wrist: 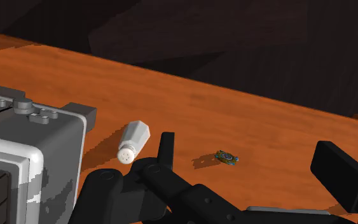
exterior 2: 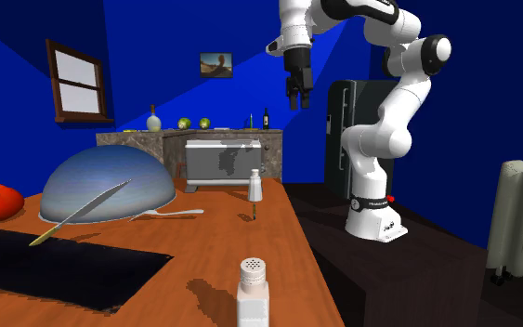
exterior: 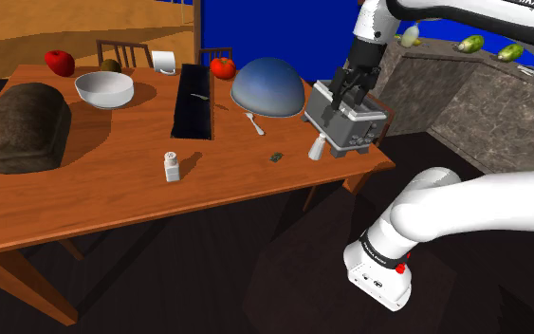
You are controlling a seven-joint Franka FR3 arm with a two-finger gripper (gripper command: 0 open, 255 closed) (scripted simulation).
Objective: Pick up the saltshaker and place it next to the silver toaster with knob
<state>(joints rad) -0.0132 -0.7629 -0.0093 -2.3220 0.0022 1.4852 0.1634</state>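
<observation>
A silver toaster (exterior: pixel 350 121) stands at the table's corner on the shoulder view's right. A white tapered shaker (exterior: pixel 319 145) stands upright on the table right beside it, also seen as shaker (wrist: pixel 134 141) next to toaster (wrist: pixel 25 153) and as shaker (exterior 2: pixel 254 184) in front of toaster (exterior 2: pixel 222 160). A second, boxy shaker (exterior: pixel 172 167) with a grey cap stands alone mid-table, near the front edge. My gripper (exterior: pixel 347 98) hangs to the side of the toaster, open, nothing between its fingers (wrist: pixel 165 149). It is well above the tabletop in the second exterior view (exterior 2: pixel 297 100).
A blue dome-shaped bowl (exterior: pixel 267 87), a black tray (exterior: pixel 195 102), a tomato (exterior: pixel 222 67), a white bowl (exterior: pixel 103 90) and a dark loaf (exterior: pixel 26 126) share the wooden table (exterior: pixel 113 204). A tiny object (wrist: pixel 226 156) lies near the tapered shaker. A stone counter (exterior: pixel 473 95) stands behind.
</observation>
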